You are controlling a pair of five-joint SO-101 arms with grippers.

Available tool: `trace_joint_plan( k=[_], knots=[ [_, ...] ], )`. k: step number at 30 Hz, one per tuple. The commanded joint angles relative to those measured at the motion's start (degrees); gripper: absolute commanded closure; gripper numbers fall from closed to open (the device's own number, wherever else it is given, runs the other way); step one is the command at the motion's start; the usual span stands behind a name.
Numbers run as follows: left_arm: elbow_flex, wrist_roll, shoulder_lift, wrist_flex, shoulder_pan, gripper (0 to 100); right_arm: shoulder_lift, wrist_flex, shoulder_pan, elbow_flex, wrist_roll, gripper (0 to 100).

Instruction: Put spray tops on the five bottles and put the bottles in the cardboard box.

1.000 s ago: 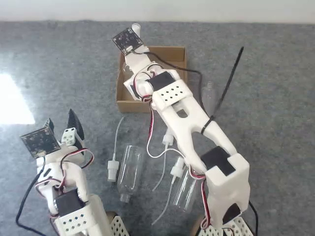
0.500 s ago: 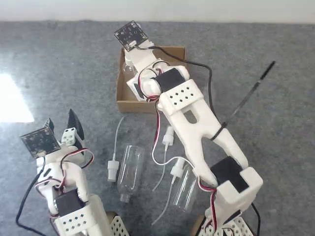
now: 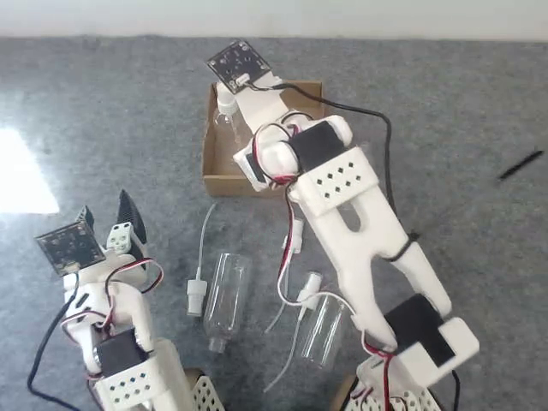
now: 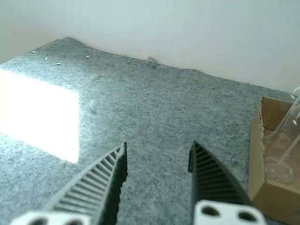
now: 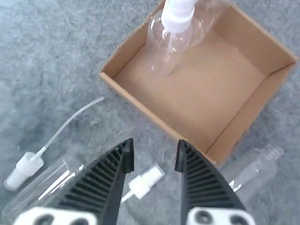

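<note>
We have drawn our right tool (image 5: 154, 143) back, jaws now partly shut and empty, leaving two capped bottles (image 5: 174, 33) upright in a corner of the cardboard box (image 5: 140, 105), so three bottles remain; our left tool (image 4: 158, 145) hangs open.

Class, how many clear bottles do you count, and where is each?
5. Two capped bottles stand in the cardboard box; an uncapped bottle lies beside it; the left bottle and right bottle lie nearer the arms' bases.
</note>
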State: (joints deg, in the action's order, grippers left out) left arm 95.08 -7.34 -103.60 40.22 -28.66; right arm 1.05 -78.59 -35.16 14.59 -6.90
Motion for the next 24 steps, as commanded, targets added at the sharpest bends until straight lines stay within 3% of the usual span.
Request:
trace_joint_plan(
  k=[1, 13, 19, 24],
  knots=[
    [-1.71, -0.26, -0.88, -1.58, 0.09, 80, -6.37, -5.32, -0.48, 2.99, 0.35, 87.6],
    [-1.63, -0.26, -0.88, -1.58, 0.18, 80, -11.03, -16.22, -0.48, 2.99, 0.62, 87.6],
    [-1.63, -0.26, -0.88, -1.58, 0.18, 80, -12.26, -24.13, -0.48, 2.9, 6.33, 87.6],
    [-1.63, -0.26, -0.88, -1.58, 0.18, 80, -16.4, -23.52, -0.31, -2.9, 5.63, 87.6]
  ],
)
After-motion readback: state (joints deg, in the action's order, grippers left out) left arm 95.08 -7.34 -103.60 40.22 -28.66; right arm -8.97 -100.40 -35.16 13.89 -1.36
